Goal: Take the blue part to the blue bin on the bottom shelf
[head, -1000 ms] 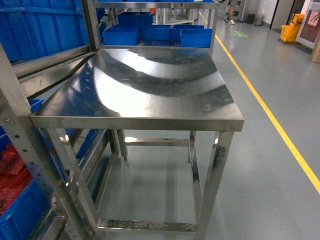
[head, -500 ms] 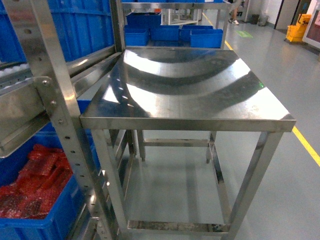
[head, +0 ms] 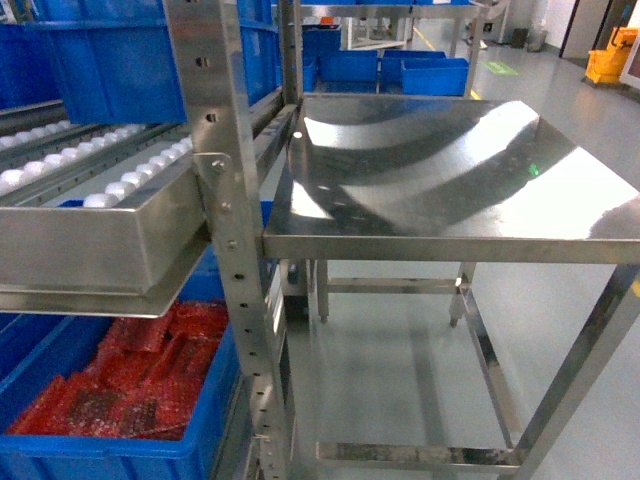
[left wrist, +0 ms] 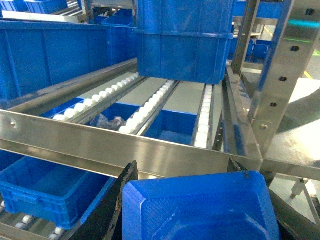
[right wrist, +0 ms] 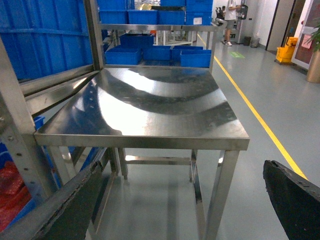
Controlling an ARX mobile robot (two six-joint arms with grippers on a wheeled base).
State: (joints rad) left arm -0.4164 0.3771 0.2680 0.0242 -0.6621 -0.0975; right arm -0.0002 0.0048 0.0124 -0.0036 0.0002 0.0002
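Observation:
In the left wrist view my left gripper [left wrist: 184,171] is shut on the blue part [left wrist: 200,210], a shallow blue moulded tray that fills the gap between the black fingers [left wrist: 117,200]. It hangs just in front of a roller-track level's riveted front rail [left wrist: 125,147]. Below that rail an empty blue bin [left wrist: 45,185] stands on white rollers [left wrist: 25,221] of the bottom shelf, the lowest level I can see. My right gripper [right wrist: 184,167] is open with nothing in it, facing a steel table [right wrist: 145,137]. Neither gripper shows in the head view.
A rack upright [head: 235,250] stands between the roller tray [head: 100,215] and the steel table [head: 450,245]. Under the tray sits a blue bin of red parts [head: 130,380]. Stacked blue bins [left wrist: 185,45] rest on the roller tracks. A yellow floor line [right wrist: 255,115] runs to the right.
The head view has swung left: the table has slid to the right, and the rack's roller tray and the bin of red parts have come into view.

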